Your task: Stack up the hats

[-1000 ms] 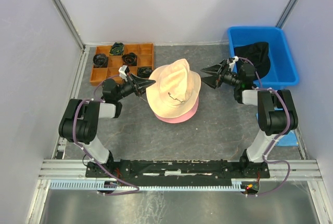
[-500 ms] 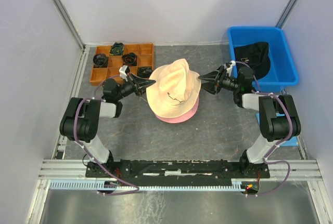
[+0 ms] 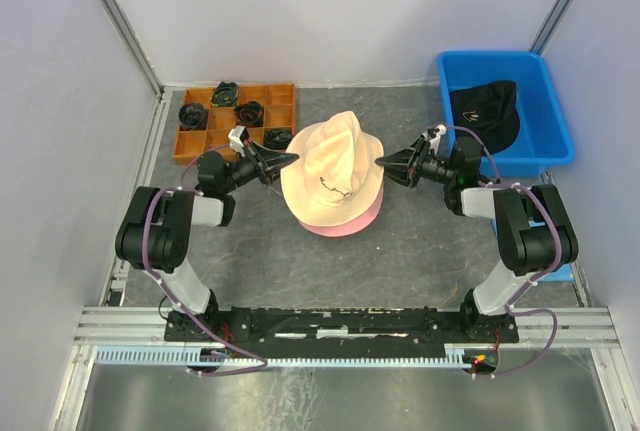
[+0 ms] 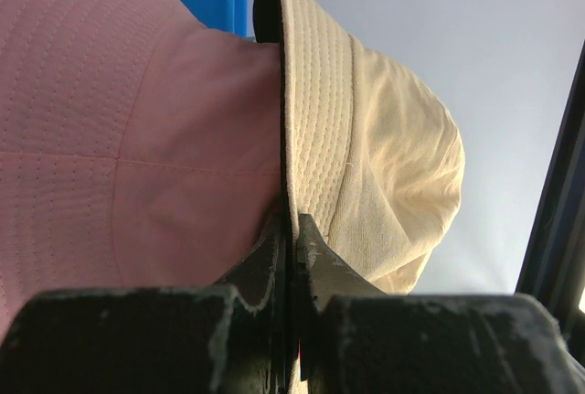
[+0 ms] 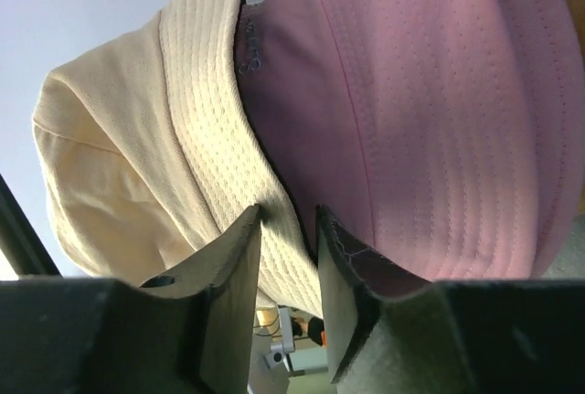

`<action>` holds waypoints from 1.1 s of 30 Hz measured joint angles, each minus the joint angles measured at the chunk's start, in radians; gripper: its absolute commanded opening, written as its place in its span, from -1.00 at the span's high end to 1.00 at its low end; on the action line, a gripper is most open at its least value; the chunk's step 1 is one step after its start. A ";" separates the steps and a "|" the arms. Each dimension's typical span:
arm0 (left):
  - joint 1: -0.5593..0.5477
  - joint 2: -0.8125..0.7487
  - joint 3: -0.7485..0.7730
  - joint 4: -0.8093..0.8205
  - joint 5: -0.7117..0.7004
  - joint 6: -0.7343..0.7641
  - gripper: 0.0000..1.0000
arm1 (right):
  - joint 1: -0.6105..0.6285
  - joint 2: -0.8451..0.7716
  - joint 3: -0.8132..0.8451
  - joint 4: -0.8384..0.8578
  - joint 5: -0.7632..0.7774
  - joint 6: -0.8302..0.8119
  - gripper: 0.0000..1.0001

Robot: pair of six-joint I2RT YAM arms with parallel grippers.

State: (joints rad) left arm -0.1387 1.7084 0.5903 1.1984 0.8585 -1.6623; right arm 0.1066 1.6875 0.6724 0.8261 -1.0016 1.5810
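A beige hat [image 3: 335, 171] lies crumpled on top of a pink hat [image 3: 345, 223] in the middle of the table. My left gripper [image 3: 290, 160] is shut on the beige hat's left brim; in the left wrist view the jaws [image 4: 292, 229] pinch that brim, beige hat [image 4: 384, 138] to the right and pink hat [image 4: 119, 138] to the left. My right gripper [image 3: 385, 161] is at the right brim. Its jaws [image 5: 288, 220] stand apart, with the edge of the beige hat [image 5: 137, 138] between them and the pink hat [image 5: 439, 111] alongside. A black hat [image 3: 485, 111] lies in the blue bin [image 3: 545, 91].
An orange divided tray [image 3: 198, 141] with small dark coiled bundles [image 3: 248, 111] sits at the back left. The blue bin stands at the back right, just behind the right arm. Pale walls close in the table on three sides.
My right gripper has moved a little toward the front and slightly left onto the beige hat's right brim, and its jaws have narrowed around the edge. The left gripper has held still on the brim.
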 measured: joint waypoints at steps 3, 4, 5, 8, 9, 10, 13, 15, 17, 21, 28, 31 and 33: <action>0.002 0.000 0.000 0.000 0.000 0.000 0.94 | 0.000 -0.004 0.000 0.005 0.006 0.005 0.95; 0.002 0.000 0.000 0.000 0.000 0.000 0.94 | 0.000 -0.005 0.000 0.006 0.008 0.007 1.00; 0.002 0.000 0.000 0.000 0.000 0.000 0.94 | 0.000 -0.005 0.000 0.006 0.009 0.007 1.00; 0.002 0.010 0.000 0.009 0.000 0.000 0.94 | 0.000 -0.005 0.000 0.003 0.012 0.007 1.00; 0.002 0.019 -0.001 0.014 0.000 0.000 0.94 | 0.000 -0.005 0.000 0.003 0.013 0.004 1.00; 0.002 0.023 -0.001 0.014 0.000 0.000 0.94 | 0.000 -0.005 0.000 0.002 0.013 0.003 1.00; 0.002 0.047 -0.012 0.031 0.001 0.000 0.94 | 0.000 -0.005 0.000 -0.006 0.015 -0.008 1.00; 0.002 0.062 -0.022 0.040 0.002 0.003 0.94 | 0.001 -0.005 0.000 -0.013 0.016 -0.015 1.00; 0.002 0.079 -0.034 0.053 0.006 0.003 0.94 | 0.001 -0.005 0.000 -0.016 0.017 -0.020 1.00; 0.002 0.119 -0.050 0.095 0.009 0.003 0.94 | -0.005 -0.005 -0.013 -0.018 0.019 -0.037 1.00; 0.002 0.153 -0.055 0.154 0.010 0.003 0.94 | -0.047 -0.009 -0.039 -0.092 0.021 -0.132 1.00; 0.001 0.168 -0.055 0.174 0.011 0.003 0.94 | -0.054 -0.023 -0.036 -0.190 0.029 -0.206 1.00; 0.000 0.179 -0.055 0.189 0.012 0.003 0.94 | -0.056 -0.030 -0.027 -0.259 0.035 -0.256 1.00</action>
State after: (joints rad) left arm -0.1390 1.8870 0.5354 1.3876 0.8707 -1.6588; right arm 0.0502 1.6573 0.6456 0.5671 -0.9661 1.3251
